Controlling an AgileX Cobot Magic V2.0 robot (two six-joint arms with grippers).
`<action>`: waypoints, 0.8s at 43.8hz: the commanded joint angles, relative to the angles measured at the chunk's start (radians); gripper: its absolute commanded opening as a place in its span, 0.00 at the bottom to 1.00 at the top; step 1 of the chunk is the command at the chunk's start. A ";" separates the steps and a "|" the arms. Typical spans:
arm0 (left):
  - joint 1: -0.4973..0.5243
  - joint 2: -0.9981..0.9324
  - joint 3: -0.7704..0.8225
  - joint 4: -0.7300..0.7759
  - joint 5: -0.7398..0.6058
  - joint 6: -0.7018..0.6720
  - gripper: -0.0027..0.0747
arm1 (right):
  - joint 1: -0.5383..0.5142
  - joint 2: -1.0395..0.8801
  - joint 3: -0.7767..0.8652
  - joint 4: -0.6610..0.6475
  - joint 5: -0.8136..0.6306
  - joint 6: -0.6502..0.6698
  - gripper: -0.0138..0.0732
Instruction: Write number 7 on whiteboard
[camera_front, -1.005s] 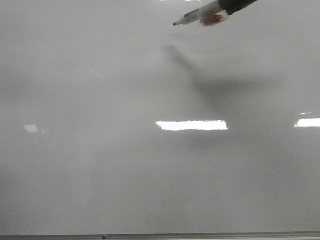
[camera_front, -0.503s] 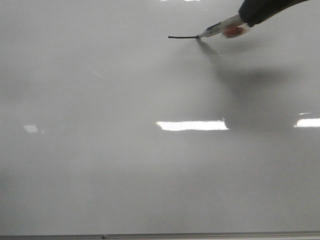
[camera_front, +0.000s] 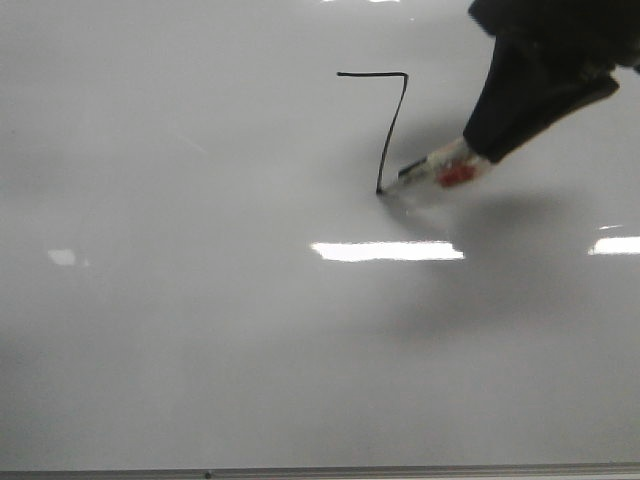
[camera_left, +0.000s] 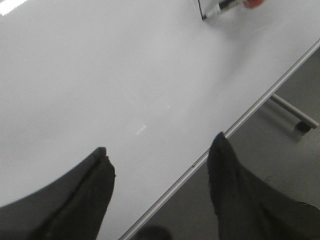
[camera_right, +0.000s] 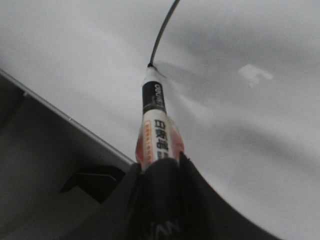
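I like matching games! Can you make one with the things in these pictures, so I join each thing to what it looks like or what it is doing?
Things:
1. number 7
2. marker
3. left hand
4. whiteboard

Descriptions:
A. open, holding nothing
B. thin black line
C. glossy, with bright glare patches
D. gripped by the right hand, tip on the board

Pairs: 1-B, 2-D, 3-A, 4-C

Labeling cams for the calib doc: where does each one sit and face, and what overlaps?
Front: faces forward over the whiteboard; shows the number 7, marker, right hand.
Left wrist: on the left arm, looks at the board and its edge strip; left hand open, empty.
Right wrist: looks along the marker to its tip.
Shared: marker, stroke end.
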 joint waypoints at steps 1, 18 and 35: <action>0.003 -0.004 -0.029 -0.036 -0.069 -0.010 0.56 | 0.001 -0.037 -0.020 0.007 -0.053 -0.009 0.08; -0.093 0.012 -0.029 -0.249 -0.019 0.306 0.56 | 0.142 -0.301 -0.021 0.009 0.237 -0.323 0.08; -0.363 0.227 -0.128 -0.280 0.015 0.316 0.75 | 0.190 -0.378 -0.018 0.134 0.357 -0.469 0.08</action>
